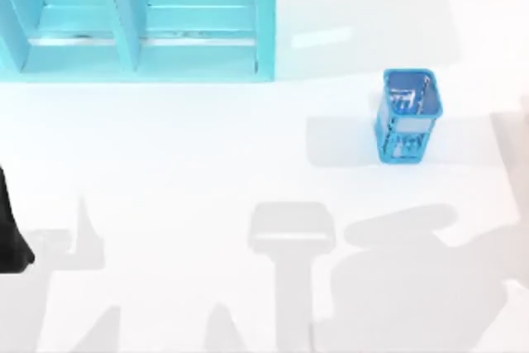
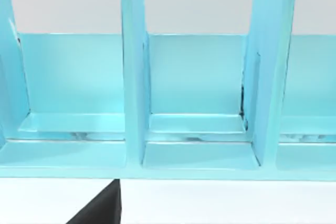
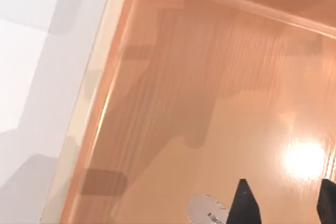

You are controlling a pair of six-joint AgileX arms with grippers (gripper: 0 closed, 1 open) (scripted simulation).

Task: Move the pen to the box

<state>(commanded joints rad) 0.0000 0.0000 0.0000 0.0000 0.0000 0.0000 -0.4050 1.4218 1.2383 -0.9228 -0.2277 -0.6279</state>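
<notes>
The box [image 3: 100,114] is an orange-brown tray with a pale rim, seen from close above in the right wrist view. My right gripper [image 3: 283,205] hangs over its glossy floor, open, with nothing between its two dark fingertips [image 3: 242,203]. A silver-grey rounded piece, apparently the pen's barrel [image 3: 206,212], lies on the box floor just beside one fingertip, mostly cut off by the picture's edge. My left arm [image 1: 10,233] is parked at the table's left edge. Its gripper [image 2: 100,211] faces the cyan shelf.
A cyan divided shelf [image 1: 140,22] stands at the back left of the table. A small blue mesh holder [image 1: 407,115] stands at the right, empty. Arm shadows fall across the white table's front.
</notes>
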